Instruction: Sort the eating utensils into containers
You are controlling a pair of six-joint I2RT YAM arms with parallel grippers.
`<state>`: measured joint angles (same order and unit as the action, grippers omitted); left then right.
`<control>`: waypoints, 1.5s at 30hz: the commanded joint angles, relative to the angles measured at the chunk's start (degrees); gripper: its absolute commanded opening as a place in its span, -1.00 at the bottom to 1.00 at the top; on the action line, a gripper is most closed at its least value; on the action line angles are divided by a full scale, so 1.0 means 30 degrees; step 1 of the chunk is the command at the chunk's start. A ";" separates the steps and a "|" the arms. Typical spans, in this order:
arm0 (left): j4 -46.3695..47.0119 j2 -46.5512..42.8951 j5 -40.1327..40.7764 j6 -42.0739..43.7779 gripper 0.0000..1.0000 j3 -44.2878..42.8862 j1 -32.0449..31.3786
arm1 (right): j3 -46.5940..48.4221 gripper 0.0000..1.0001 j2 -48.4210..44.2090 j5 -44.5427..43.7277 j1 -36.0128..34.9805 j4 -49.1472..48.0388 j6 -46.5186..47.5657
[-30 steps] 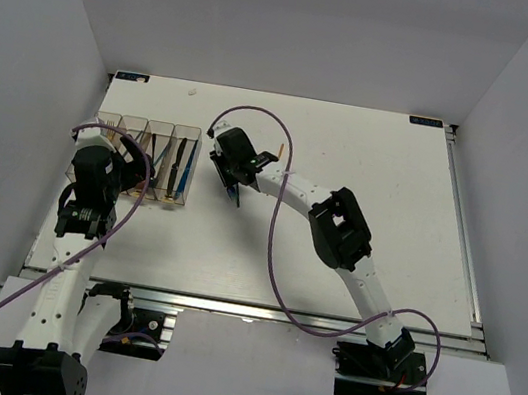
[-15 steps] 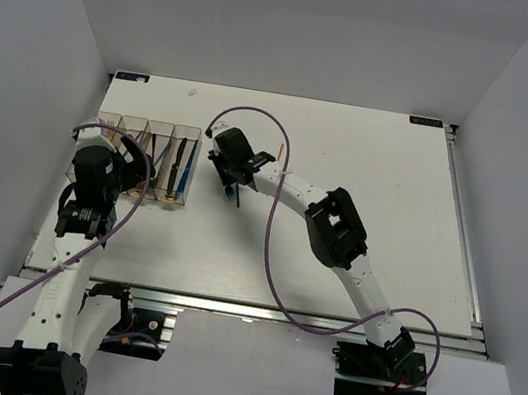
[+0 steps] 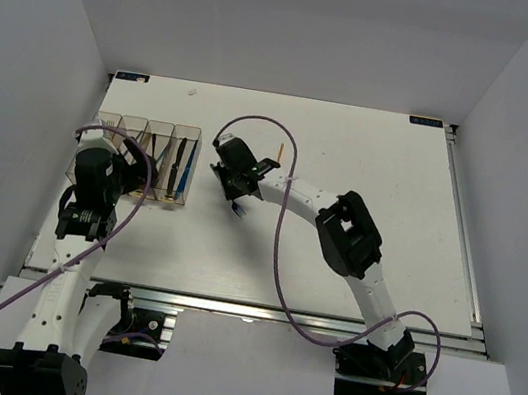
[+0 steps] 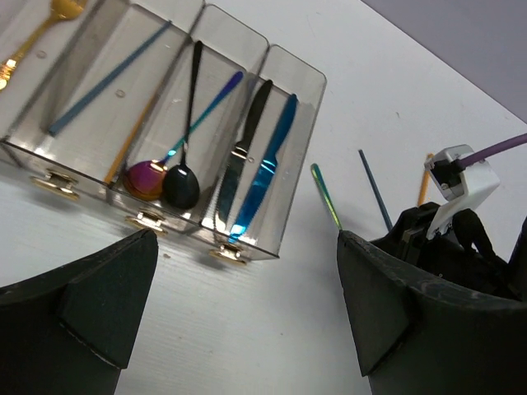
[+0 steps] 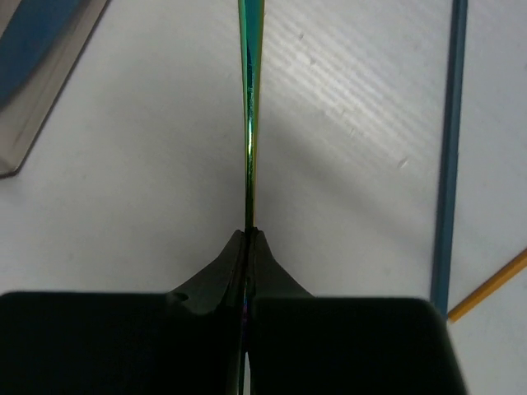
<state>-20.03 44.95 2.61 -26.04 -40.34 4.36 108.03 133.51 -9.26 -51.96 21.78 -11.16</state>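
My right gripper [image 5: 249, 234] is shut on the thin teal iridescent fork [image 5: 249, 123], which points away from the camera just above the table. In the top view this gripper [image 3: 231, 178] is right of the containers [image 3: 187, 130], and the fork's tines [image 3: 239, 209] stick out toward the near side. The four joined clear bins [image 4: 300, 136] hold gold, blue, black and purple utensils, among them a black knife [image 4: 247, 144] and a blue knife [image 4: 268, 169]. My left gripper [image 4: 247, 321] is open and empty, hovering just in front of the bins.
A blue stick [image 5: 449, 148] and an orange stick [image 5: 494, 284] lie on the table just right of the held fork. The orange stick also shows in the top view [image 3: 279, 151]. The right arm's purple cable [image 3: 279, 230] loops over the table's middle.
My right gripper has shifted slightly toward the near side with the fork, whose tines now show more clearly. The left arm has barely moved.
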 commanded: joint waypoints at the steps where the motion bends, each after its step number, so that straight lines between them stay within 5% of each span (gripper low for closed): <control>1: 0.0318 -0.0654 -0.2359 -0.0661 0.96 0.0902 -0.0047 | -0.0937 -1.00 -0.2835 -0.0868 -0.0607 0.0271 -0.2076; 7: 0.4795 -0.1272 -0.8359 -0.5279 0.96 0.3916 -0.0222 | -0.6354 -1.00 -0.8075 -0.1163 -0.0696 -0.3324 -0.3428; 10: 0.7637 -0.1184 -0.9189 -0.7656 0.96 0.5004 -0.0805 | -0.7878 -1.00 -0.9897 -0.0987 -0.0929 -0.4240 -0.3488; 19: 1.3556 0.1070 -0.8752 -1.1588 0.96 0.5623 -0.3913 | -1.0696 -1.00 -1.3215 0.0859 -0.2218 -0.7055 -0.3692; 29: 1.2449 0.2331 -0.6672 -1.1475 0.85 0.5125 -0.4852 | -1.0258 -1.00 -1.3626 0.0451 -0.4005 -0.7055 -0.3313; 30: 1.2565 0.2361 -0.6642 -1.1475 0.75 0.5125 -0.4852 | -1.0199 -1.00 -1.3538 0.0391 -0.4239 -0.7055 -0.3312; 34: 1.2161 0.2361 -0.6204 -1.1040 -0.40 0.4602 -0.4852 | -1.0403 -1.00 -1.3362 0.0245 -0.4387 -0.7728 -0.3312; 37: 1.0406 0.2565 -0.5735 -0.9459 -1.00 0.3112 -0.4823 | -1.0696 -1.00 -1.3566 -0.0224 -0.4387 -0.7845 -0.3341; 41: 0.5611 0.4110 -0.4481 -0.4898 -1.00 -0.0887 -0.4794 | -1.1720 0.78 -1.4736 -0.1365 -0.4212 -0.7673 -0.3283; 45: -0.1390 0.7276 0.0551 0.2041 -1.00 -0.5881 -0.4735 | -1.3592 0.79 -1.7020 -0.1604 -0.2107 -0.6791 -0.3283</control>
<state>-7.03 62.46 -7.92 -38.09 -49.23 -10.22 69.91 88.14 -11.31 -62.76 1.15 -21.04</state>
